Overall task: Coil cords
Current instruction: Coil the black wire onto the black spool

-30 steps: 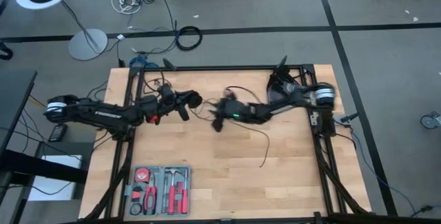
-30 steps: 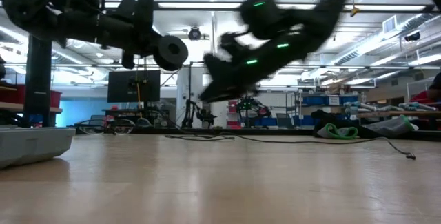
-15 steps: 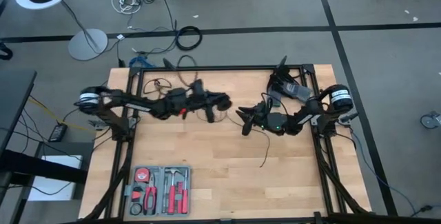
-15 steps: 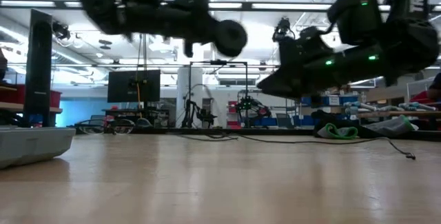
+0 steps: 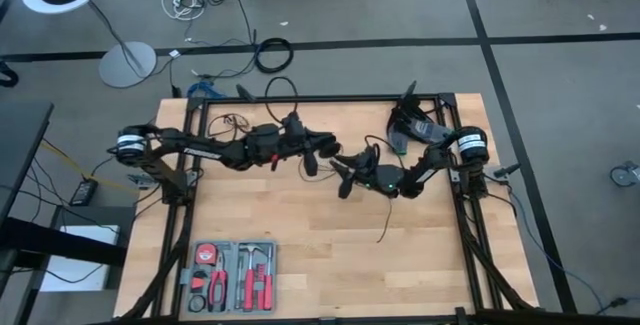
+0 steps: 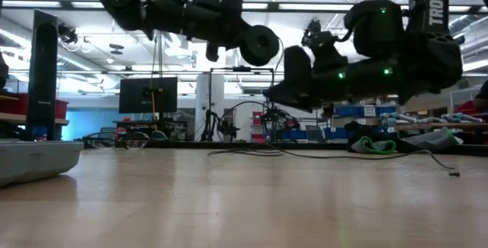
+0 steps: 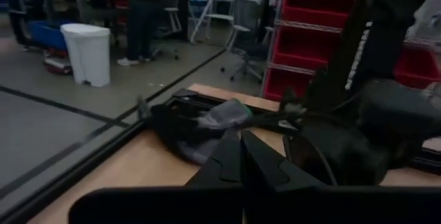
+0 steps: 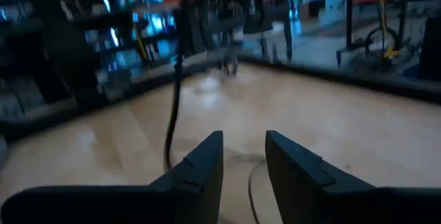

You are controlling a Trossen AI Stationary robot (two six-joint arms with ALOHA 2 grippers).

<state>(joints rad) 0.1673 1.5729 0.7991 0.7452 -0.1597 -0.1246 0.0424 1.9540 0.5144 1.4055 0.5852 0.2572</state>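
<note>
The thin black cord (image 5: 388, 210) lies slack on the table, its free end (image 5: 379, 238) toward the near edge; it runs under my right arm. My right gripper (image 5: 339, 176) hovers open above mid-table, level, pointing at the left arm. In the right wrist view a strand of cord (image 8: 251, 182) lies on the wood below the open fingers (image 8: 244, 162), and a dark strand (image 8: 175, 93) hangs beside them. My left gripper (image 7: 241, 136) is shut, level, just left of the right gripper (image 5: 330, 151). A round black disc (image 6: 259, 44) shows at the left arm's end; whether it is the puck I cannot tell. My left gripper has its two fingers closed tip to tip (image 7: 234, 156), and nothing shows between them. Whether it touches the cord cannot be told.
A tool tray (image 5: 232, 275) sits at the near left corner. A grey-green bundle (image 5: 403, 130) lies by the right arm's base at the far right. Black frame rails (image 5: 320, 98) border the table. Bare wood (image 5: 330, 255) lies toward the near edge. A person (image 7: 141, 17) stands far off.
My left gripper has swung toward the table's right and risen a little, staying shut. My right gripper has drawn back toward the right edge, then come partly back toward the left gripper, staying at about the same height. The cord's end on the table has stayed put.
</note>
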